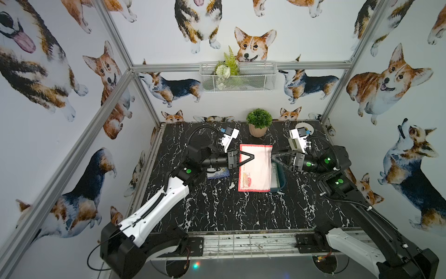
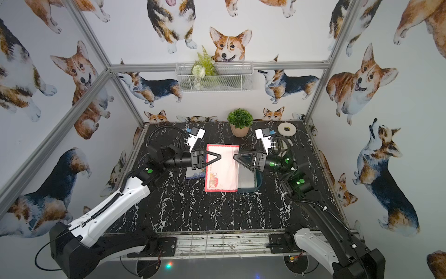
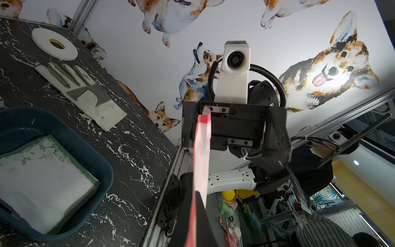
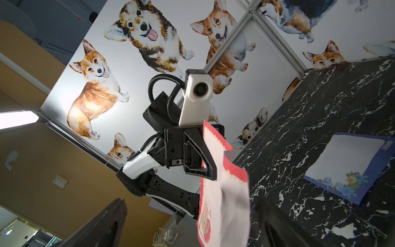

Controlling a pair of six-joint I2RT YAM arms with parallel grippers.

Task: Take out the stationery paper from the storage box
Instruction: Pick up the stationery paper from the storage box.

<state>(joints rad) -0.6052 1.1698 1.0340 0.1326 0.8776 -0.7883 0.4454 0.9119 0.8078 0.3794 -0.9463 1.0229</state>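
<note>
my left tool (image 1: 251, 157) is clamped on the red-bordered stationery paper (image 1: 258, 174), holding it lifted above the storage box (image 1: 282, 180) so it hangs free. my right tool (image 2: 235, 156) sits with jaws apart at the paper's far edge, probably to steady it. a grey-green sheet (image 3: 42, 177) lies in the box, and a blue-floral sheet (image 4: 350, 162) is laid on the surface (image 1: 217, 212).

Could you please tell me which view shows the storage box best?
The left wrist view: the storage box shows its rim and a green-bordered sheet inside. Both top views show a strip of the storage box; the red-bordered sheet hides the rest. The right wrist view misses it.
</note>
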